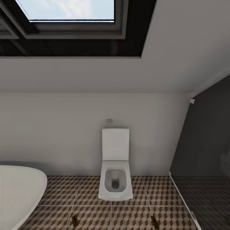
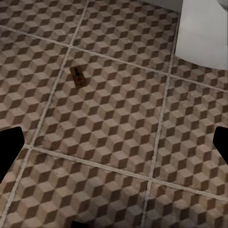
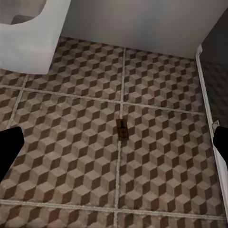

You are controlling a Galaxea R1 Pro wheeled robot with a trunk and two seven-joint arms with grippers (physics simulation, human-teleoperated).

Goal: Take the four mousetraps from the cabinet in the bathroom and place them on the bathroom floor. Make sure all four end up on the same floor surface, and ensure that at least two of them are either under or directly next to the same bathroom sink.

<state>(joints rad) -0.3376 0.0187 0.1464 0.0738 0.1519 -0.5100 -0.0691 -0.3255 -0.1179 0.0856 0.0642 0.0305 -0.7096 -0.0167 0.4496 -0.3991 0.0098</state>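
Two tiny flat dark-brown mousetraps lay on the bathroom floor (image 1: 92, 191) of cube-patterned brown, beige and grey tiles as I faced a white wall-backed toilet (image 1: 115, 172) under a sloped ceiling and skylight (image 1: 68, 9). One mousetrap (image 1: 75, 220) rested on the tile ahead of my left side, between the rounded white bathtub (image 1: 19, 191) and the toilet; my left wrist camera picked it up too (image 2: 78, 77), apart from the toilet base and just beside a grout line. The second mousetrap (image 1: 155, 221) lay ahead of my right side, near the dark glass shower partition (image 1: 204, 143); my right wrist camera showed it (image 3: 122, 129) lying on a grout line.

Both of my grippers appeared only as black fingertip edges at the borders of their wrist pictures, spread wide with bare tile between them: my left gripper (image 2: 114, 142) and my right gripper (image 3: 114, 142) were parted and carried nothing.

By my reading, two traps were down and the job stood about halfway. Neither the orange-brown cabinet nor the white sink was before me, so I could not judge whether these two lay beside a sink. The next move called for turning my base toward the cabinet to fetch the remaining traps.
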